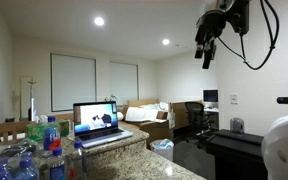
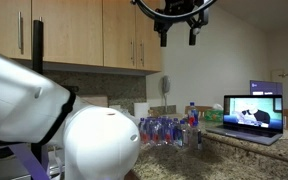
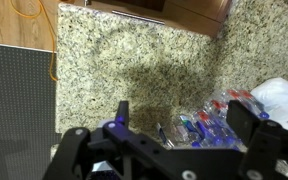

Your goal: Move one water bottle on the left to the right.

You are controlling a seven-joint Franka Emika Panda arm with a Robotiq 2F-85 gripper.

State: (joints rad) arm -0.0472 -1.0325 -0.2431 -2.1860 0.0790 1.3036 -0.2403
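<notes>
While the gripper (image 1: 206,52) hangs high above the work surface – jaws spread wide, nothing between them – no part of the transfer is yet made. In the wrist view its two dark fingers (image 3: 122,112) frame what lies beneath.

Directly below the tool is the speckled granite counter (image 3: 134,60), bare under most of the tool's span. Lower down and off toward one finger is a tight cluster (image 3: 214,122) of small clear bottles; the same cluster (image 2: 169,130) appears well beneath the tool in an exterior view.

The water bottle (image 2: 176,128) – clear plastic with a blue band – stands among its neighbours in that group, untouched and well apart from the tool. Which bottle will be chosen cannot be told.

Farthest from the tool, beyond the cluster, is an open laptop (image 2: 252,112) with a lit screen.

Progress, as judged: the descent, the grasp, the lift, the carry across and the release all remain.

Orientation: the bottle appears upright, cap toward the tool, base on the counter, so its long axis runs vertically. At this scale a slight tilt cannot be ruled out.
</notes>
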